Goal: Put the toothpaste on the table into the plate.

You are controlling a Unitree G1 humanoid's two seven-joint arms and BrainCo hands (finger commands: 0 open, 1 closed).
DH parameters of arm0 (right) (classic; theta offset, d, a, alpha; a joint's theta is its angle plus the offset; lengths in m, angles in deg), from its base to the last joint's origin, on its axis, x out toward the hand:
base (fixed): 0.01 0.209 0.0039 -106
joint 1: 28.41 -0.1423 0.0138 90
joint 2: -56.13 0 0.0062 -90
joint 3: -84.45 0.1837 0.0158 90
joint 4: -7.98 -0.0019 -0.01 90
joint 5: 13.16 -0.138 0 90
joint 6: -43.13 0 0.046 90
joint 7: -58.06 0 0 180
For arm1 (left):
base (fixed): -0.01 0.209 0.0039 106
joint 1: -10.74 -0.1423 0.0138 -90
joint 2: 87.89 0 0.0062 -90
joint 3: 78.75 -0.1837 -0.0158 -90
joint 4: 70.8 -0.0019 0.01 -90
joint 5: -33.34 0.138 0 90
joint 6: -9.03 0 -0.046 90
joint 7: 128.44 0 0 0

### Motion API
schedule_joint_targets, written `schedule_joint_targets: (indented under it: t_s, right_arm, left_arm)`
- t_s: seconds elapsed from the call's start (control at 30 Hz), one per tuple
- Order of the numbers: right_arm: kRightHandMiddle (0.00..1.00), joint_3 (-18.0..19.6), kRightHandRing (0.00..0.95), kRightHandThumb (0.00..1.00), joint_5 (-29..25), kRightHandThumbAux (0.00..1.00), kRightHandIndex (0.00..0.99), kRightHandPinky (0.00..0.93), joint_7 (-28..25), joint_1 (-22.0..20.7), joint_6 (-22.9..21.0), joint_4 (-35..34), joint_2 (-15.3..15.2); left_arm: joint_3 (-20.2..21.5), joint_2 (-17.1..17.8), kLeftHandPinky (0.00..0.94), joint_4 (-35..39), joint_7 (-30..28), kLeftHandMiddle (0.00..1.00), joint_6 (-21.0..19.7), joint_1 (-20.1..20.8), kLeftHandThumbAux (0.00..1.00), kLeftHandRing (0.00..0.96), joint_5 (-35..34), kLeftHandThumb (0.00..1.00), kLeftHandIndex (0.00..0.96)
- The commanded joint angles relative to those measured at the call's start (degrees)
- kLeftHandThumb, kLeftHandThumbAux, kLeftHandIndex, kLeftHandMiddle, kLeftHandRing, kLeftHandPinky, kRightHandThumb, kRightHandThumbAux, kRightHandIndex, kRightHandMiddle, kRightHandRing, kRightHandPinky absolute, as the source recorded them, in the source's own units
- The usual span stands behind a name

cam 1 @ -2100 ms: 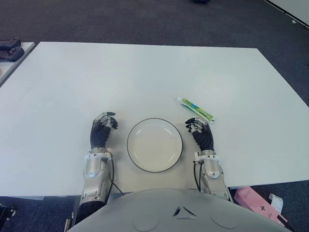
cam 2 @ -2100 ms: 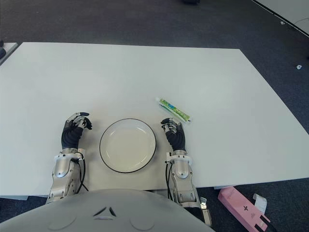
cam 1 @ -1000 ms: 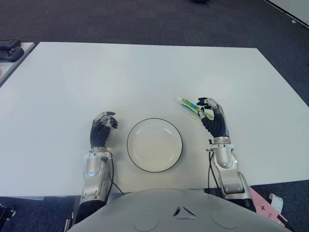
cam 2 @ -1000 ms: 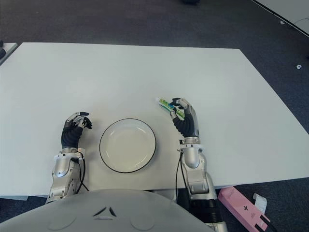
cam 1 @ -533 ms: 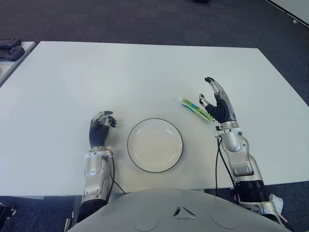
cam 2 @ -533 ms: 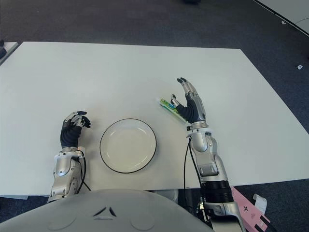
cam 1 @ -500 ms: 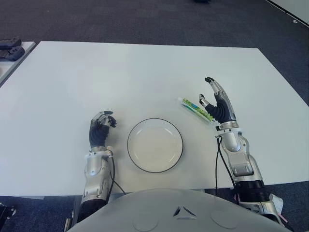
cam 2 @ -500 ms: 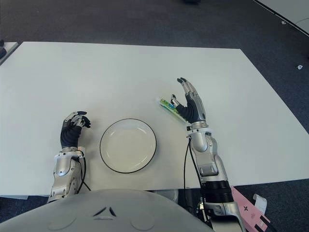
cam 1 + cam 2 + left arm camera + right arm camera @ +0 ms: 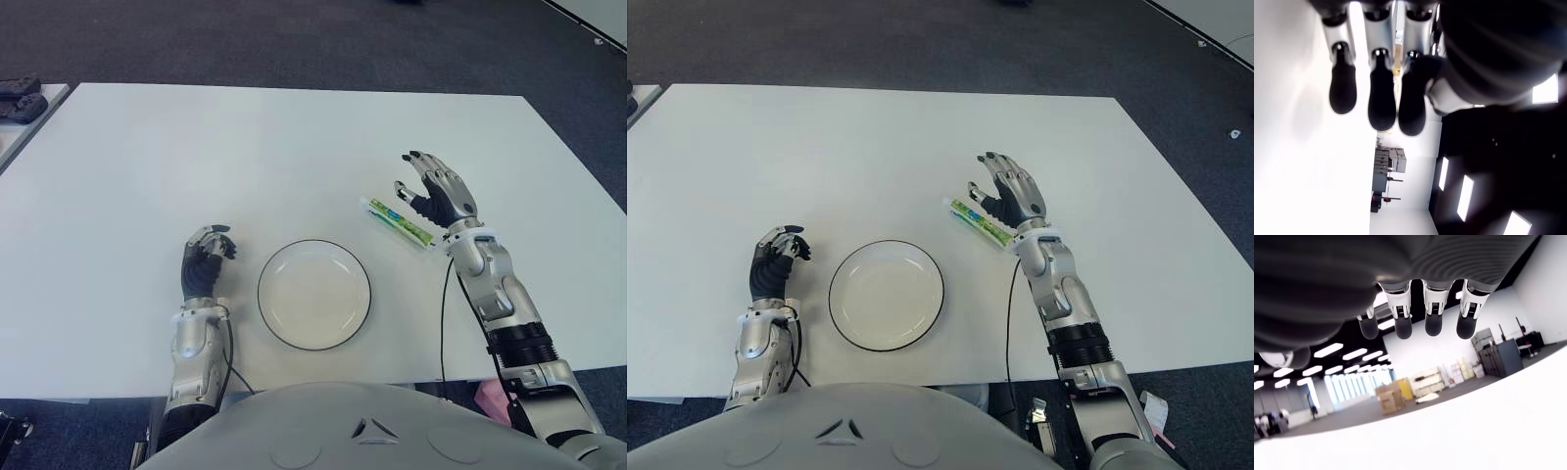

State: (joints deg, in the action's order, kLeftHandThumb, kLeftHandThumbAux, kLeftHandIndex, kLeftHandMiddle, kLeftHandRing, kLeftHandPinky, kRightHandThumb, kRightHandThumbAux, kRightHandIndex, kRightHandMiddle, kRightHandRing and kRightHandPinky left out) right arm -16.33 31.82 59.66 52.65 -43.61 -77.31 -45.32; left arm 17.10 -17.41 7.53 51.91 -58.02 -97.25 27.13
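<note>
A white and green toothpaste tube [image 9: 399,221] lies flat on the white table [image 9: 245,147], just right of and beyond the white, dark-rimmed plate [image 9: 313,294], which holds nothing. My right hand [image 9: 423,182] hovers over the tube's right end with its fingers spread, holding nothing. Its own wrist view shows the fingers [image 9: 1432,318] extended over bare table, with the tube out of sight. My left hand [image 9: 206,257] shows left of the plate. Its fingers [image 9: 1382,105] are curled and hold nothing.
Dark objects [image 9: 20,93] sit on a neighbouring table at the far left. Dark carpet surrounds the table. The table's front edge runs just below the plate, close to my body.
My right hand lifted from beside the plate, travelled forward and right past the toothpaste, and spread its fingers over the tube. The tube, the plate and my left hand stayed put.
</note>
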Motion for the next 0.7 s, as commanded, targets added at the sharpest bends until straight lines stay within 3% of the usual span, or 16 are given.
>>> schedule_joint_targets:
  t_s: [0.03, 0.27, 0.7]
  right_arm:
    - [0.000, -3.2, 0.000, 0.505, 1.9, 0.117, 0.000, 0.000, -2.3, -2.2, -1.7, 4.3, -0.1]
    - [0.000, -7.6, 0.000, 0.497, 3.2, 0.105, 0.000, 0.000, -3.1, -7.5, -2.2, 13.8, 0.7]
    - [0.000, -13.7, 0.000, 0.547, 5.2, 0.105, 0.000, 0.000, -2.6, -12.4, -2.3, 25.7, 1.3]
  left_arm:
    - [0.0, -0.9, 0.597, -2.5, 1.0, 0.633, -3.7, -2.7, 0.720, 0.625, 0.4, 0.700, 0.434]
    - [-0.2, -1.0, 0.601, -2.8, 1.3, 0.627, -2.6, -2.7, 0.720, 0.622, 1.3, 0.700, 0.434]
    - [-0.2, -0.9, 0.606, -2.7, 0.5, 0.631, -2.4, -3.1, 0.720, 0.625, 0.6, 0.701, 0.434]
